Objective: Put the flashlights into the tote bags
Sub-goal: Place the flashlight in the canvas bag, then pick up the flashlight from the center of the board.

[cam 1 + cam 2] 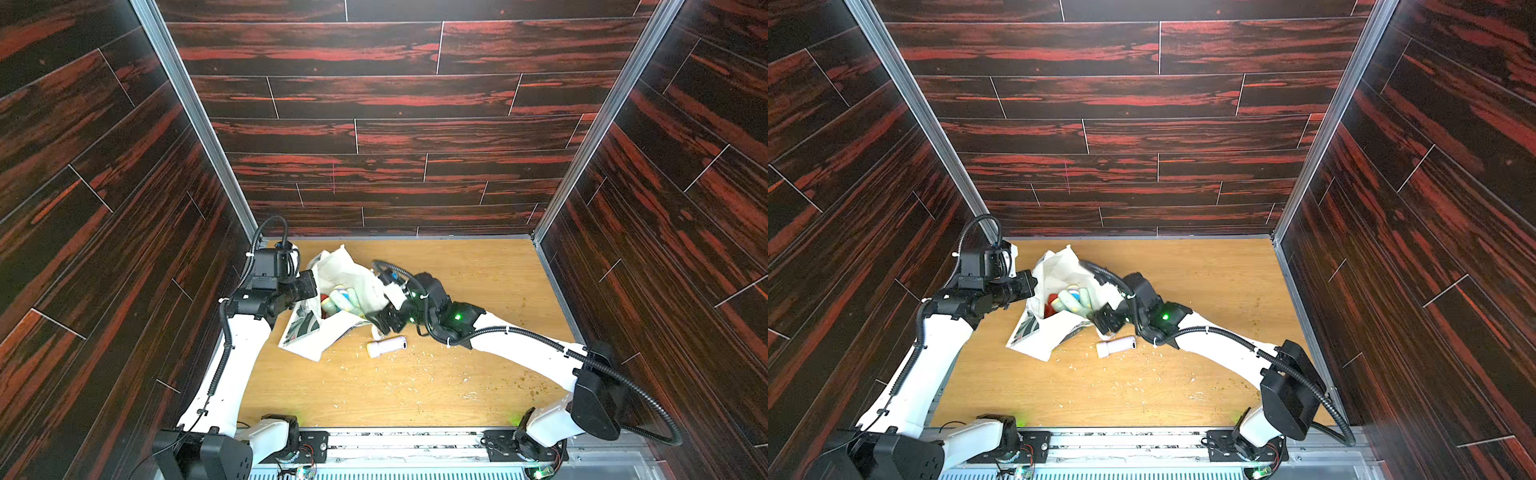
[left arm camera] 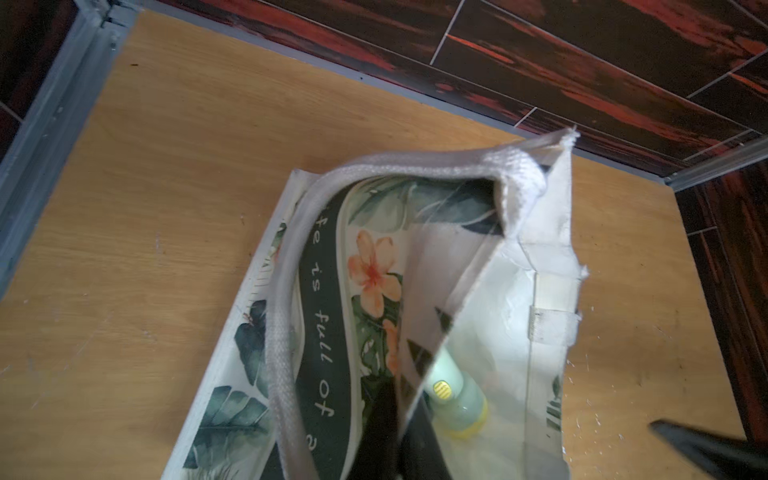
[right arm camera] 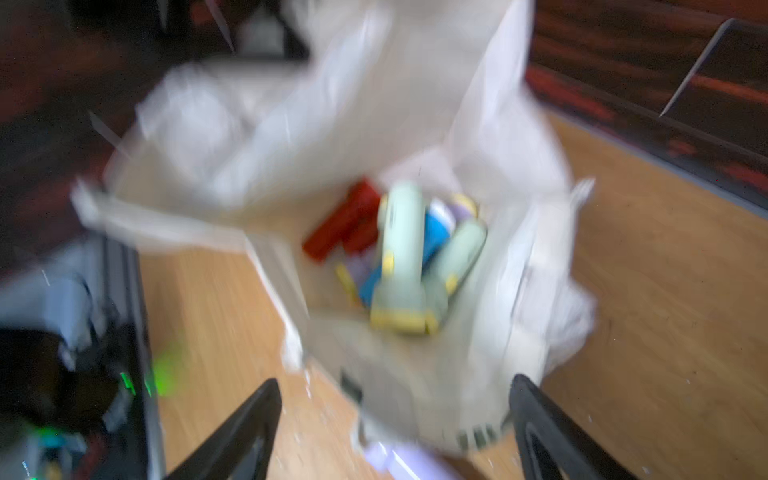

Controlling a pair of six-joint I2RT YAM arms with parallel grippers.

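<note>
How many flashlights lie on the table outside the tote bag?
1. The pale flashlight lies on the table beside the tote bag, near the right pincer. Another could be hidden under them.

One off-white cloth tote bag (image 1: pixel 338 266). Inside it: two pale-green plastic flashlights (image 3: pixel 401 249), one bright blue flashlight (image 3: pixel 434 232), and red flashlights (image 3: pixel 345 224) too blurred to count. One lavender cylindrical flashlight (image 1: pixel 386 347) outside.

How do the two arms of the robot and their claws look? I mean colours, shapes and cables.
The left arm and right arm have smooth white shells with black joint housings. A black ribbed cable runs loose along each. A green light glows near the right wrist. The left claw and right claw have thin, black, tapering fingers.
</note>
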